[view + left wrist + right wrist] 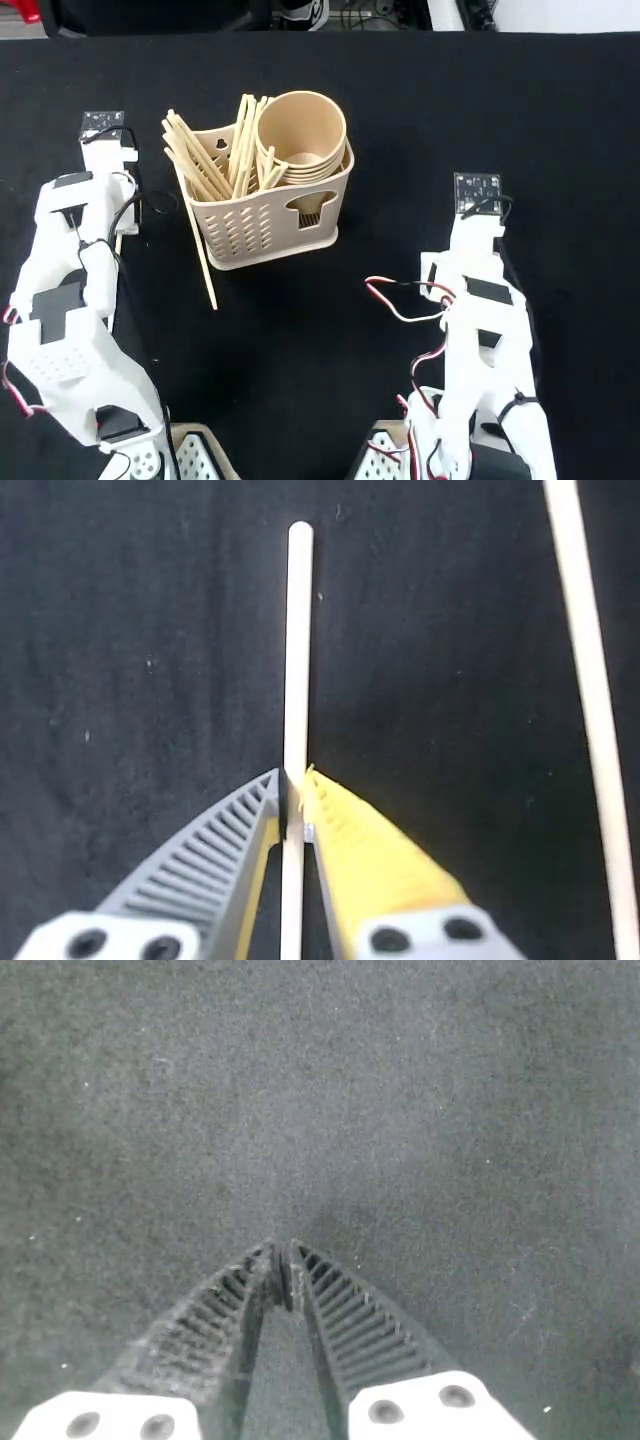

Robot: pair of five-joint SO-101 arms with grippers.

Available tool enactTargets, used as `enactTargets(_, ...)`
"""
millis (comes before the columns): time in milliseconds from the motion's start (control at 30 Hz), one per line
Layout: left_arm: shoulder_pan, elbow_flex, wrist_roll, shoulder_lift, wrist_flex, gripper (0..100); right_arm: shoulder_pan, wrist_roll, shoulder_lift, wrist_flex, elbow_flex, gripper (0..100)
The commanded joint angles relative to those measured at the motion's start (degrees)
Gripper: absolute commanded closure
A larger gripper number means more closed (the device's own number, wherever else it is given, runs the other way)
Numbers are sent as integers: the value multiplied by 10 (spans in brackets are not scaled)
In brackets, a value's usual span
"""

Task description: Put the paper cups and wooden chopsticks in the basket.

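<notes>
Within the left pincer [296, 780], a wooden chopstick [299, 630]

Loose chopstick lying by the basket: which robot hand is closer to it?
Left. The left hand, shut on a second chopstick, is right beside the loose chopstick; the right hand is over bare cloth beyond the basket.

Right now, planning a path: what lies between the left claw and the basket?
One loose chopstick, lying beside the basket, in the high view.
</notes>
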Motion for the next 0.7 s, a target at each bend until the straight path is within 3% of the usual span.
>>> enactTargets(0,-6,-7,55,-79,28,971,-4,4,0,-9,-2,977)
enactTargets(233,13,202,106,-413,-7,971,-4,4,0,-10,-2,977)
enactTargets(500,18,473,110,-898,-170,971,-5,4,0,-9,-2,977)
enactTargets(667,18,544,110,-1134,-254,970,-5,4,0,-9,-2,977)
